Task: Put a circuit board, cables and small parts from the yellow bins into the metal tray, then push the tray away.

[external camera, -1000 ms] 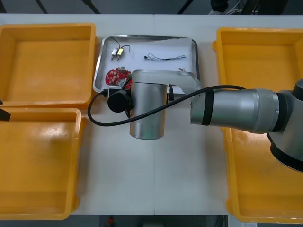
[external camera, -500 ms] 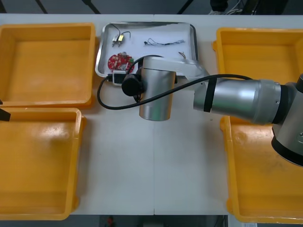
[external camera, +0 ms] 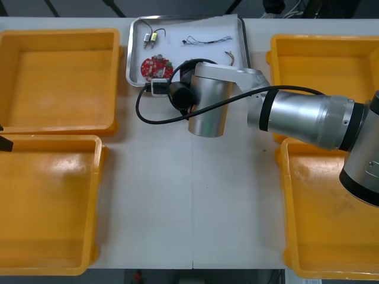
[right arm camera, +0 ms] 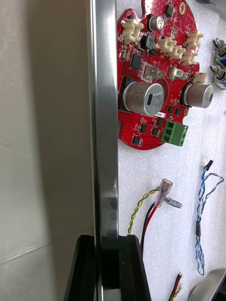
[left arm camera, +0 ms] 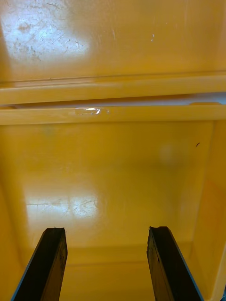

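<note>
The metal tray [external camera: 131, 59] lies at the table's far edge, white inside. It holds a round red circuit board [external camera: 156, 67], small metal parts [external camera: 151, 38], a blue and white cable [external camera: 207, 39] and a red and yellow cable [external camera: 228, 56]. My right arm's wrist [external camera: 207, 106] hangs over the tray's near edge. In the right wrist view my right gripper [right arm camera: 107, 263] is shut on the tray's rim [right arm camera: 104, 117], one finger on each side. The circuit board [right arm camera: 155, 80] and the red and yellow cable [right arm camera: 141, 211] lie just inside that rim. My left gripper [left arm camera: 107, 263] is open over a yellow bin [left arm camera: 113, 178].
Two yellow bins stand on the left [external camera: 59, 77] [external camera: 47, 207] and two on the right [external camera: 325, 59] [external camera: 331, 225]. The bare table [external camera: 189, 201] stretches between them, in front of the tray. The left arm sits parked at the left edge [external camera: 3, 142].
My right arm has moved away from me and a little to the right, and the tray has slid with it to the table's far edge. The left arm has not moved.
</note>
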